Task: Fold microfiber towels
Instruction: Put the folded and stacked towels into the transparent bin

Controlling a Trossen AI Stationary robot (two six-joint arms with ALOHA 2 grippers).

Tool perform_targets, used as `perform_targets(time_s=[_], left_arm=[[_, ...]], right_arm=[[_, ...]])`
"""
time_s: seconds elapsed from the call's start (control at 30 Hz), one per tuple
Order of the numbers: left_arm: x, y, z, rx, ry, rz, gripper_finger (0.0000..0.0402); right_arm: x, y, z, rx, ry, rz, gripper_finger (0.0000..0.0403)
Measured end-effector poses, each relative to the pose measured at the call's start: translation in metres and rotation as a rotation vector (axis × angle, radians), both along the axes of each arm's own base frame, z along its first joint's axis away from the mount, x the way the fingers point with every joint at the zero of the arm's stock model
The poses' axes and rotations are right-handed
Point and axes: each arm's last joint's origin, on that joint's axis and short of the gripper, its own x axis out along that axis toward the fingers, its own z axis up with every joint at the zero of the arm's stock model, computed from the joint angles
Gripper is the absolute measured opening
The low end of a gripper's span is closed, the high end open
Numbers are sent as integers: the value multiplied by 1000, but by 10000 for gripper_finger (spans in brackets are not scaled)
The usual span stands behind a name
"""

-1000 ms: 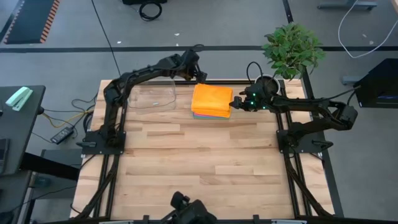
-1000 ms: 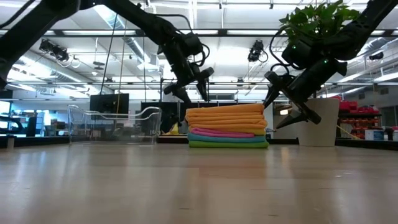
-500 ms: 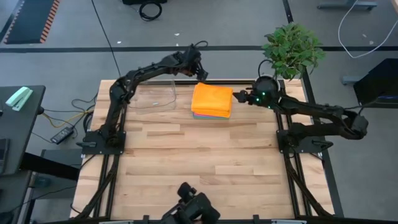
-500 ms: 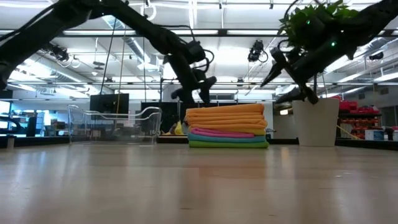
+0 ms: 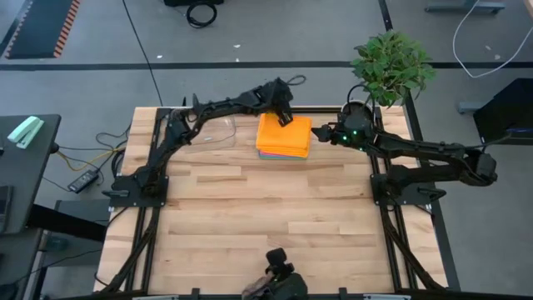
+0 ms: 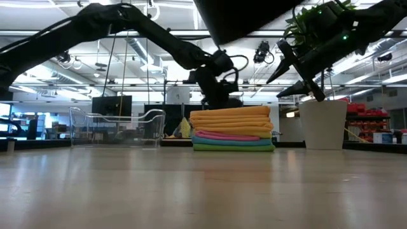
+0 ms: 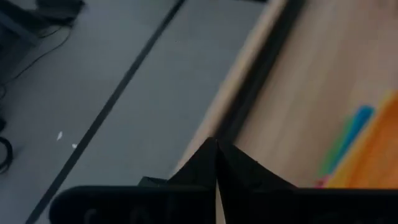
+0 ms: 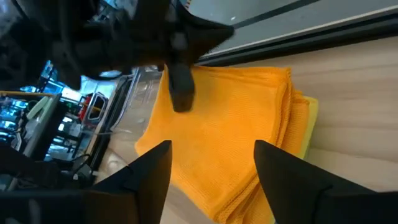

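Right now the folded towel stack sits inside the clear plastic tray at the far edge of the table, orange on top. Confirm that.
Not quite. The towel stack lies on the bare table, beside the clear plastic tray, not inside it. The high view shows the two apart. It is at the far edge, and orange is on top.

Left pincer [image 5: 284,117] hides part of the towel stack [image 5: 283,137]
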Motion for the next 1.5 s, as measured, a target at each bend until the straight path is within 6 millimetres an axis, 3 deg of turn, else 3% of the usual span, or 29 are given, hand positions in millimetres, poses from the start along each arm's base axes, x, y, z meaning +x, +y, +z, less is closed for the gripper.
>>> perform_targets(time_s=[0.13, 0.37, 0.53, 0.63, 0.8, 0.93, 1.03, 1.27, 1.5], left_arm=[[11, -7, -6, 4, 56, -66, 16], [14, -14, -3, -5, 108, -136, 9], [9, -14, 11, -221, 51, -149, 6], [6, -11, 17, -260, 29, -131, 6], [-4, 3, -16, -459, 52, -111, 5], [-9, 9, -10, -509, 18, -103, 5], [-9, 1, -14, -590, 37, -145, 4], [-7, -11, -14, -542, 132, -201, 13], [-14, -1, -8, -550, 133, -237, 8]], right_arm=[[1, 1, 0, 14, -10, 0, 223], [1, 2, 0, 13, -10, 6, 218], [2, 2, 1, 12, -19, 5, 218], [2, 2, 2, 3, -21, 8, 218], [3, 2, 4, -6, -37, 8, 218], [3, 2, 4, 7, -46, 2, 218], [4, 4, 3, 17, -42, 6, 216], [8, 13, 3, 6, -39, 31, 216], [9, 14, -1, 45, -30, 0, 215]])
